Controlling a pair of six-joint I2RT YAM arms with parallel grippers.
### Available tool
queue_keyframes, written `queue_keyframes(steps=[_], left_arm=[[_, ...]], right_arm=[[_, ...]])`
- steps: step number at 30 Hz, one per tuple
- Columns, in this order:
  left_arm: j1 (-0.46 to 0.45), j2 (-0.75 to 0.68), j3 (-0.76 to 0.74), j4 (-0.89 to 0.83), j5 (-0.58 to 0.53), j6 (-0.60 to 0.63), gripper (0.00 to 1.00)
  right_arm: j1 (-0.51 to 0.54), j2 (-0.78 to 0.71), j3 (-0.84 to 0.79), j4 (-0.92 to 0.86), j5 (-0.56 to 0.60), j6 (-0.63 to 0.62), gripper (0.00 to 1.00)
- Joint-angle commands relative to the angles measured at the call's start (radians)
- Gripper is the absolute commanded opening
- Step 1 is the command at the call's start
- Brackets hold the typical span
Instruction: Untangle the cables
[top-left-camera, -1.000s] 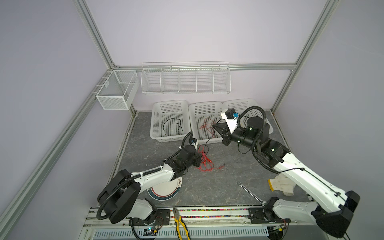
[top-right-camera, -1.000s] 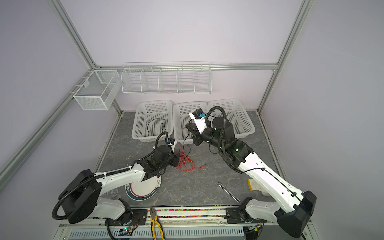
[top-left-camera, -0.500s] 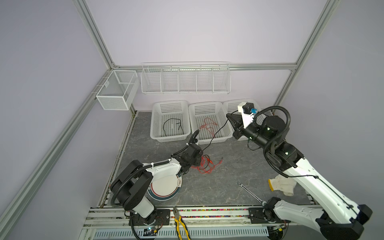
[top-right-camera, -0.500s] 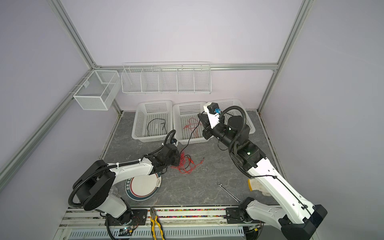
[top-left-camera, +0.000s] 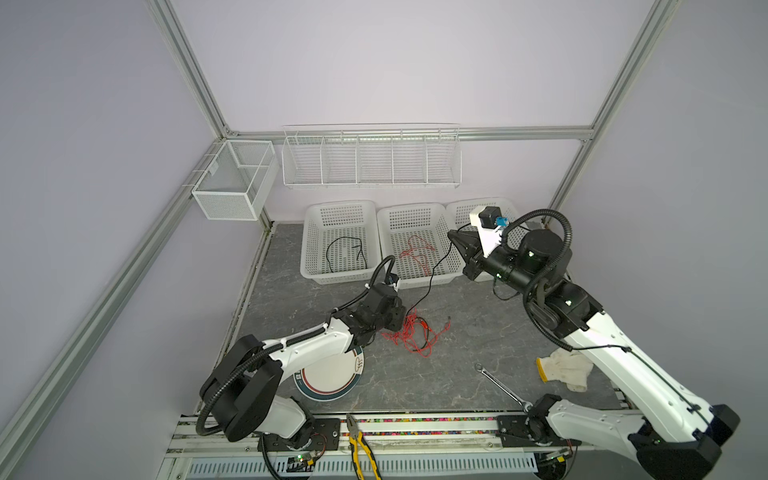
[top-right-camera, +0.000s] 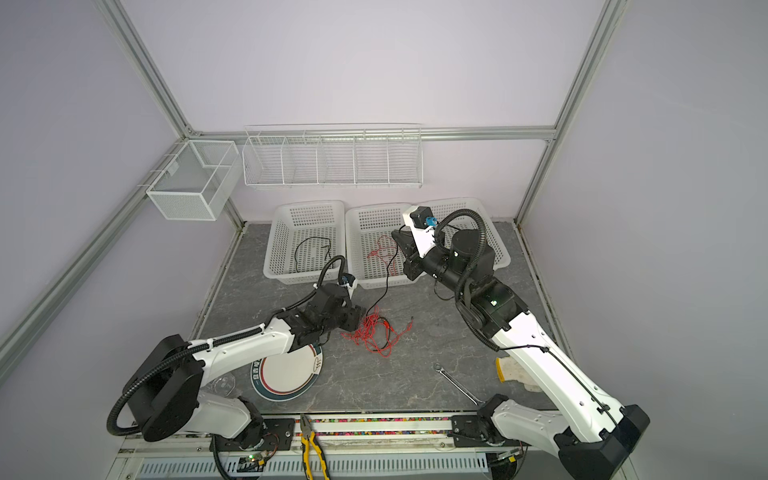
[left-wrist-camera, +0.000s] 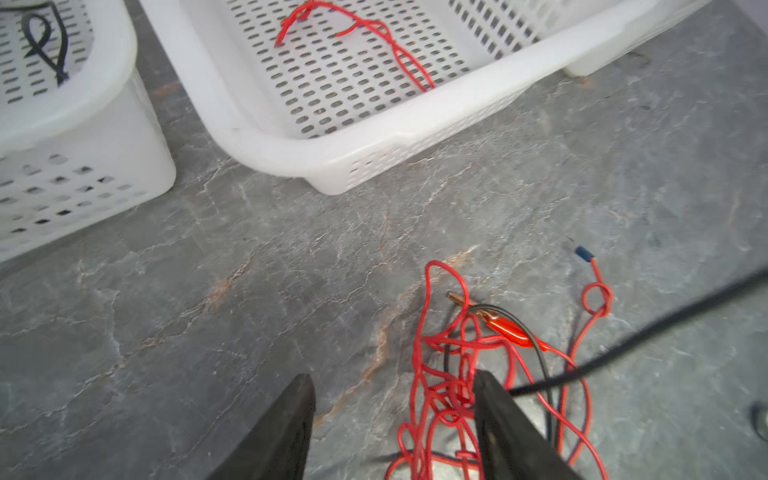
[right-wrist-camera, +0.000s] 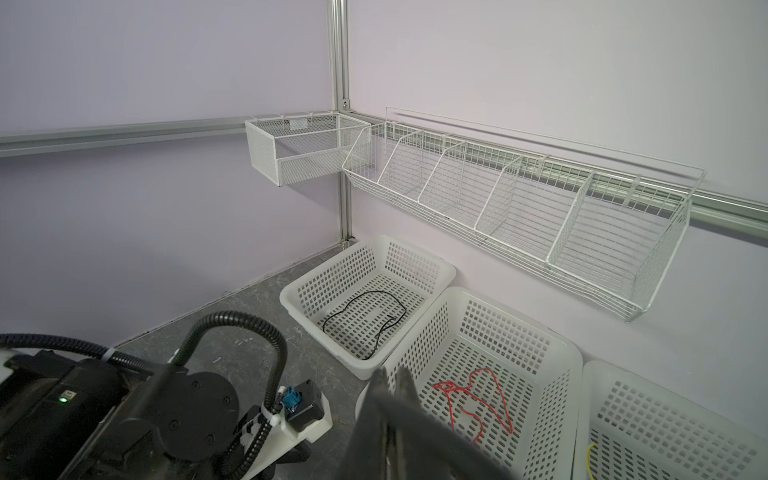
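The red cables (top-left-camera: 409, 337) lie in a messy heap on the gray table (top-left-camera: 457, 374), and one black cable (left-wrist-camera: 615, 345) climbs up out of it. My left gripper (left-wrist-camera: 393, 376) sits low at the heap's edge with its jaws apart — red loops lie between them. My right gripper (top-left-camera: 454, 239) is pinched tight on the black cable, up above the middle basket (top-left-camera: 415, 282).
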Motion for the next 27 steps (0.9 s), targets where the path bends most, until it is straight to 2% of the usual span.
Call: queue_keyframes(steps=[1,9,15,20,23,27], left_arm=[[-0.003,-0.043,-0.027,0.069,0.061,0.056,0.61],[-0.002,-0.065,-0.03,0.275,0.114,0.076,0.64],[-0.003,0.027,0.069,0.302,0.231,0.082,0.65],[-0.003,0.102,0.122,0.33,0.265,0.06,0.64],[-0.003,0.134,0.147,0.337,0.27,0.047,0.57],[-0.003,0.164,0.17,0.332,0.283,0.035,0.35]], right_arm=[[-0.006,0.011,0.001,0.006,-0.034,0.008,0.07],[-0.006,0.02,-0.001,0.012,-0.075,0.028,0.07],[-0.007,0.022,-0.007,0.024,-0.094,0.042,0.07],[-0.007,0.024,-0.007,0.03,-0.109,0.05,0.06],[-0.006,0.023,-0.007,0.034,-0.117,0.055,0.07],[-0.006,0.018,-0.017,0.04,-0.124,0.062,0.07]])
